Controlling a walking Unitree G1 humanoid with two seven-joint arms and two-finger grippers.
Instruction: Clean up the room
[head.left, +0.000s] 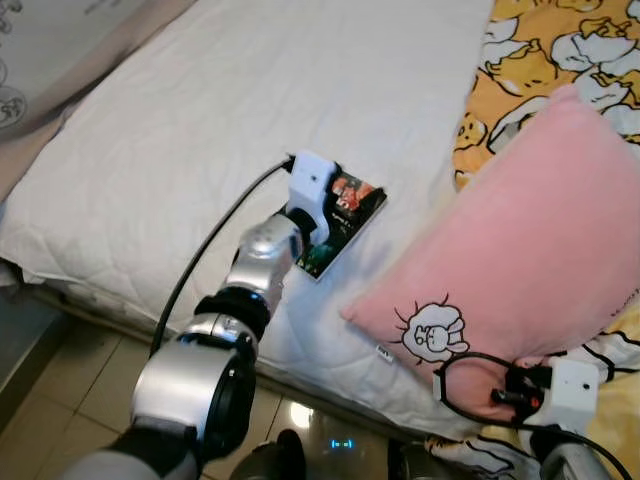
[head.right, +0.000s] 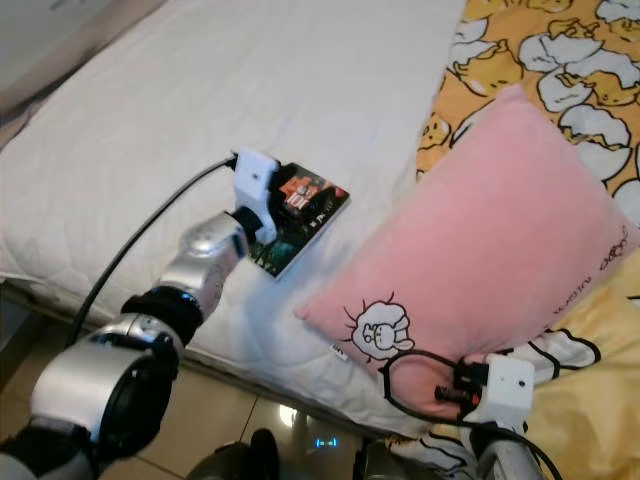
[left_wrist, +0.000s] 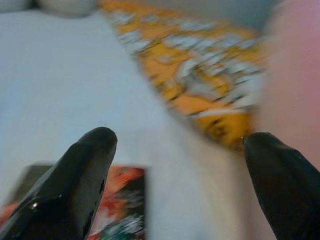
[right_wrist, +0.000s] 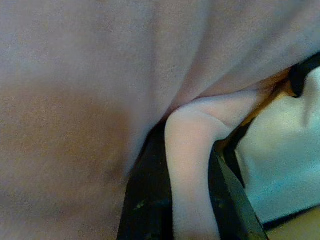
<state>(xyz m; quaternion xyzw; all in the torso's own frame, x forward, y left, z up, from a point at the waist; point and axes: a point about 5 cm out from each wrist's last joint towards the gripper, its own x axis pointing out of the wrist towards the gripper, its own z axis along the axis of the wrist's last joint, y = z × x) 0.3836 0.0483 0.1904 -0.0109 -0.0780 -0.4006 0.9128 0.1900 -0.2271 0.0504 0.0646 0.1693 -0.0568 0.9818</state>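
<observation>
Up close, my bed (head.left: 180, 130) fills the frame, white quilt to my left, yellow cartoon sheet (head.left: 520, 60) to my right, tile floor (head.left: 60, 400) at its near edge. On it, a big pink pillow (head.left: 520, 270) lies to my right, one corner pinched tight in my right hand (right_wrist: 192, 200). Smaller, a glossy booklet (head.left: 345, 225) lies flat mid-quilt, long axis running diagonally away, directly under my left hand (left_wrist: 175, 165), the farther one, fingers spread wide just above it.
</observation>
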